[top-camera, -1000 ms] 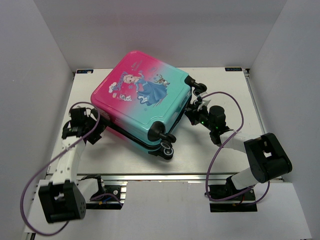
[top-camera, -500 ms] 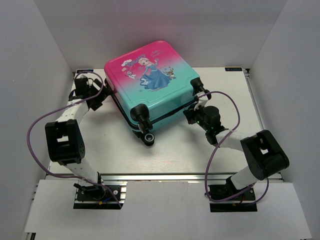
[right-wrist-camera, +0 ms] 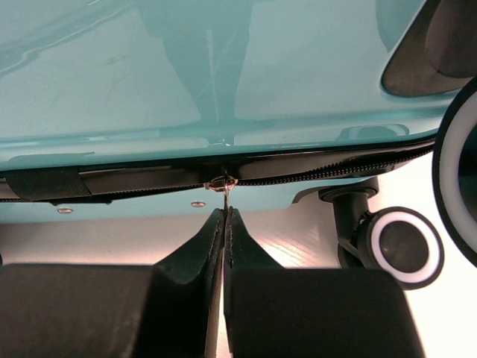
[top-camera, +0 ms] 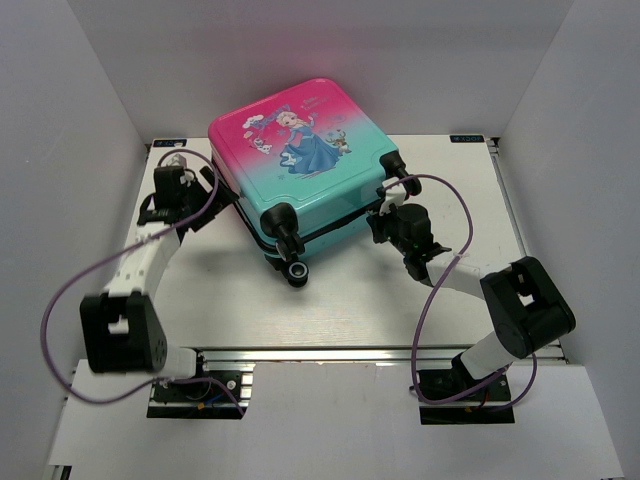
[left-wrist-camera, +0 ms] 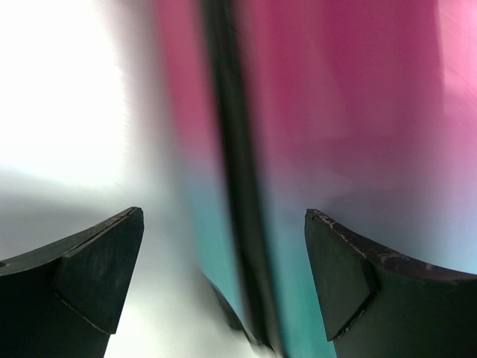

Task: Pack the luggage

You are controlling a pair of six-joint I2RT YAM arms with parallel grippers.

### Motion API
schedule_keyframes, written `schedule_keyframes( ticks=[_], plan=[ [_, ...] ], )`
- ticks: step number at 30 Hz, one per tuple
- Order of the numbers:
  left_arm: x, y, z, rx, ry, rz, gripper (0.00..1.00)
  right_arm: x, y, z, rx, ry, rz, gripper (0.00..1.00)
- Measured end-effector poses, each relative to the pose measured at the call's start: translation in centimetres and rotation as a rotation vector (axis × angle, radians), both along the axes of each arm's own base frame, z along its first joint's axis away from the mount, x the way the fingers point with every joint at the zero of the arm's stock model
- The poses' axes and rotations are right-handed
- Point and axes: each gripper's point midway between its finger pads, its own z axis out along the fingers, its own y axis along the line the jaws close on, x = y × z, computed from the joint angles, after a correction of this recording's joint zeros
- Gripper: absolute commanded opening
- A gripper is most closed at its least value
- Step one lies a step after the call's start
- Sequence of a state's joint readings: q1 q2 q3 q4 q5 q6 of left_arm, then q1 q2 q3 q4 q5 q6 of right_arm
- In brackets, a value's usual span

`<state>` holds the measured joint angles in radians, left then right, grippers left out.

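Luggage [top-camera: 300,165] lies print-up at the far middle of the table [top-camera: 330,300], so the right gripper [right-wrist-camera: 224,216], pinched tight on the zipper pull [right-wrist-camera: 223,190], should draw steadily along the black zipper track [right-wrist-camera: 313,173] while the left gripper [left-wrist-camera: 223,216], jaws spread wide, moves along the pink side.

Stretches the left arm forward and turns the wrist inward, holding the left gripper [left-wrist-camera: 223,216] spread wide. Angles the right arm forward and leftward, pinching a zipper pull [right-wrist-camera: 223,192] between the tips of the right gripper [right-wrist-camera: 223,212].
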<state>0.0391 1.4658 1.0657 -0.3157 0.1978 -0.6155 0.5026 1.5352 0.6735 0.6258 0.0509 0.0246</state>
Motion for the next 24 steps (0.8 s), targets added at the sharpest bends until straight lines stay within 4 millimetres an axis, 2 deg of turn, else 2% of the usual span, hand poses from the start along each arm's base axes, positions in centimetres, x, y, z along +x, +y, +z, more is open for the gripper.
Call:
schedule_keyframes(
  ticks=[5,8,11,15,19,24],
  plan=[
    [-6.5,-5.4,6.4,-0.096,-0.144,-0.137,0.98,0.0,-0.3,0.0,-0.035,-0.007,-0.006,0.0],
    [-9.8,-8.1,8.8,-0.139,-0.178,-0.222,0.98,0.1,-0.4,0.0,-0.043,-0.003,-0.011,0.0],
    [-12.4,-10.3,8.8,-0.174,-0.129,-0.283,0.98,0.1,-0.4,-0.1,-0.046,-0.002,-0.015,0.0],
    [-14.8,-12.5,6.7,-0.179,0.024,-0.333,0.98,0.1,-0.5,-0.2,-0.05,0.0,-0.026,0.0],
    [-16.0,-14.4,5.2,-0.143,0.137,-0.355,0.98,0.0,-0.6,0.2,-0.047,-0.004,-0.03,0.0],
    [-17.1,-17.0,4.9,-0.12,0.17,-0.382,0.98,0.0,-0.7,0.3,-0.047,-0.005,-0.031,0.0]
  ],
)
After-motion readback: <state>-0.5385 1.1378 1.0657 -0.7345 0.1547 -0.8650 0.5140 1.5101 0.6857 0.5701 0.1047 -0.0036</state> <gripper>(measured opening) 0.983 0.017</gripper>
